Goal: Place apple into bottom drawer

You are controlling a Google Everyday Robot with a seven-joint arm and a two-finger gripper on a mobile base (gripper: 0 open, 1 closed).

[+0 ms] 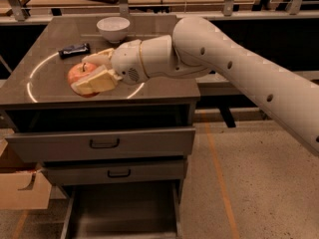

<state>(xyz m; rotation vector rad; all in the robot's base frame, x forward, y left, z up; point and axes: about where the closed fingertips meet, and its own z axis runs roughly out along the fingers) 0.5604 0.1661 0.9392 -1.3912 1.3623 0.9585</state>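
1. Carrying the apple looks to be the step in hand. The cream two-finger gripper (81, 74) sits at the front-left of the dark grey cabinet-top surface (52, 34), reaching in from the right on a thick white arm (224, 63).
2. Fingers (95, 82) bracket the small round red-orange apple (79, 72), one behind it and one in front. Both look pressed to its skin, so I read them as clamped on the apple.
3. Apple is held above the surface, over the pale ring marked there. It has lifted clear.
4. Bottom drawer (119, 215), the lowest grey metal tray, stands pulled open at the cabinet's foot. The apple is not in it.
5. Two upper drawers (149, 143) with black handles sit between the surface and that tray.
6. White bowl (113, 28) stands at the back. A black wrapped bar (74, 49) lies near the gripper, apart from it.
7. Progress is early: grasp apparently made. Left to do: carry out past the front edge, lower beyond the upper drawers, release in the bottom drawer.
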